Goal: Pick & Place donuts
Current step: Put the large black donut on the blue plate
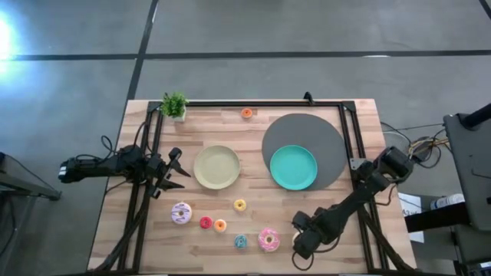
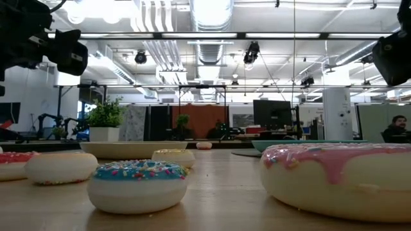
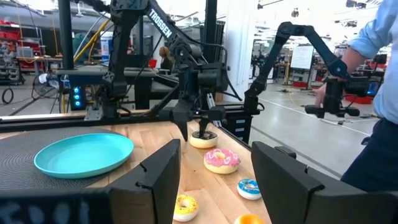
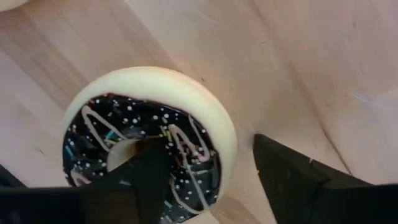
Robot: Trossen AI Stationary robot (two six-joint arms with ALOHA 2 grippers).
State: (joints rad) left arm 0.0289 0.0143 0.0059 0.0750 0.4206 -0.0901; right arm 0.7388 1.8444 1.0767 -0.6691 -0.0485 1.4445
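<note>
right arm reached diagonally from the table's right edge toward the near side, wrist bent down, right gripper (image 1: 304,239) pointing at the chocolate donut just right of the pink donut (image 1: 269,239). in its wrist view the fingers (image 4: 298,171) were spread wide, one over the hole of the chocolate donut (image 4: 149,146), the other outside its rim, nothing clamped. same seen far off in the left wrist view, gripper tip in that donut (image 3: 203,138).

left arm lay low and stretched out from the left edge, left gripper (image 1: 175,173) above the table beside the cream plate (image 1: 216,167), fingers (image 3: 283,174) parted, holding nothing.

other donuts on the near half of the table: white-lilac (image 1: 182,212), red (image 1: 205,222), orange (image 1: 220,225), yellow (image 1: 240,205), blue (image 1: 241,242); one more orange (image 1: 247,113) at the far edge. teal plate (image 1: 293,167) sat on a grey mat (image 1: 307,130).

readable writing: "trossen" on the right arm's link (image 3: 163,20).
</note>
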